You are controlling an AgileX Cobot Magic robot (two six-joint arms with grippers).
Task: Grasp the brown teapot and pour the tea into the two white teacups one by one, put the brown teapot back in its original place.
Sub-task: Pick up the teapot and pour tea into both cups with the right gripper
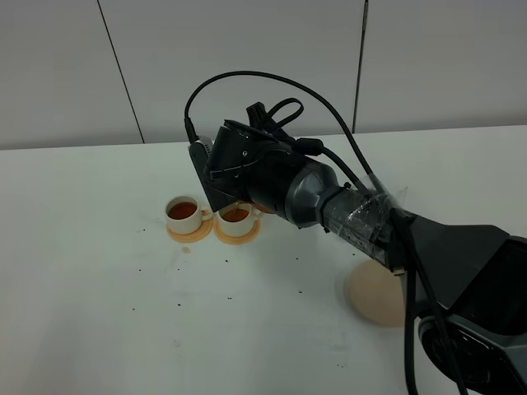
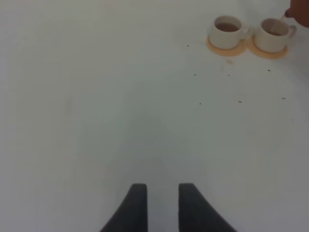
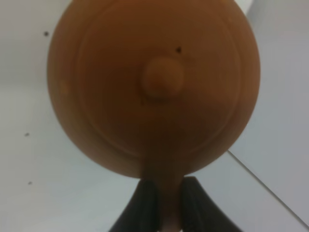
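Right tool (image 3: 166, 195) is clamped on the handle of the brown teapot (image 3: 154, 82), pot tipped over the right-hand teacup (image 1: 236, 217); in the exterior view the wrist hides most of the pot. That cup and the other teacup (image 1: 183, 213) both show tea (image 1: 181, 210). Left tool (image 2: 161, 205) hangs low over bare bench (image 2: 96, 96), jaws narrowly apart, empty, well away from the cups. Pour two looks about finished. The return target, the big beige coaster (image 1: 372, 300), lies back toward the right arm's base, right of the cups and nearer the camera: level the pot, then retract along that line.
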